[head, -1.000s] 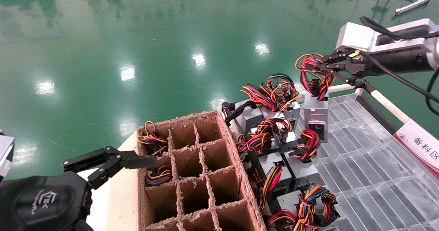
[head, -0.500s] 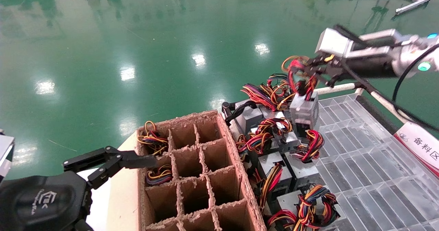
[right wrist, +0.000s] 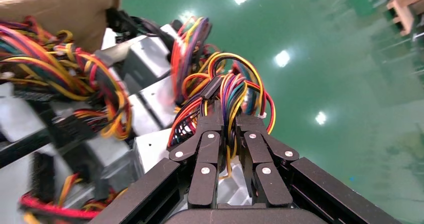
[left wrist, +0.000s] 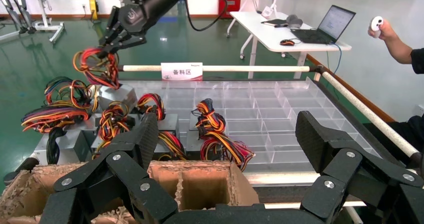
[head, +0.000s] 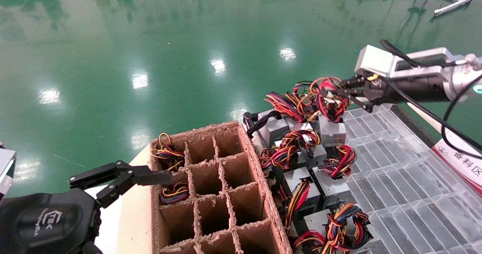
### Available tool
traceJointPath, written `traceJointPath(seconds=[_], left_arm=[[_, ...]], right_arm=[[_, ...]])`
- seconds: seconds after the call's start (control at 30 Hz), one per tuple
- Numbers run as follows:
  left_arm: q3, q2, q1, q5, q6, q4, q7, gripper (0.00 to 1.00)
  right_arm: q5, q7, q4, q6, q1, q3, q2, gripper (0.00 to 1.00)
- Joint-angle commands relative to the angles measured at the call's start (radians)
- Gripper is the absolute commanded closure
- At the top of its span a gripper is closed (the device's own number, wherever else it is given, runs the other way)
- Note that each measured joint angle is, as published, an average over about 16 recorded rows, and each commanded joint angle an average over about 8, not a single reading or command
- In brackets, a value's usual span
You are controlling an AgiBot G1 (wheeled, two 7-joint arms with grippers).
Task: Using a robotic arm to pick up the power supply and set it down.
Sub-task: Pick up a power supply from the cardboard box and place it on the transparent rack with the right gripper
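The power supply, a small grey metal box, hung at the far edge of the clear ribbed tray, among other units. The right gripper pinched its looped wires between nearly closed jaws. The left gripper was spread wide over the ragged brown cardboard box.
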Motion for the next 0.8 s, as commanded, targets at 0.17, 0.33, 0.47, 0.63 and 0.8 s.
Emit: traceJointPath(seconds=[0.17, 0.33, 0.47, 0.63, 0.8], left_arm=[[0.0, 0.0, 0.0, 0.0, 0.0, 0.0, 0.0, 0.0], [0.0, 0.0, 0.0, 0.0, 0.0, 0.0, 0.0, 0.0], [0.0, 0.0, 0.0, 0.0, 0.0, 0.0, 0.0, 0.0], [0.0, 0.0, 0.0, 0.0, 0.0, 0.0, 0.0, 0.0], [0.0, 0.0, 0.0, 0.0, 0.0, 0.0, 0.0, 0.0]], right_arm=[[0.022, 0.01, -0.012, -0.085, -0.021, 0.016, 0.043, 1.0], [0.078, 0.019, -0.029, -0.167, -0.067, 0.057, 0.083, 1.0], [0.137, 0.02, -0.042, -0.178, -0.116, 0.099, 0.102, 1.0], [0.199, 0.015, -0.047, -0.147, -0.173, 0.142, 0.108, 1.0], [0.267, 0.006, -0.051, -0.103, -0.229, 0.19, 0.11, 1.0]])
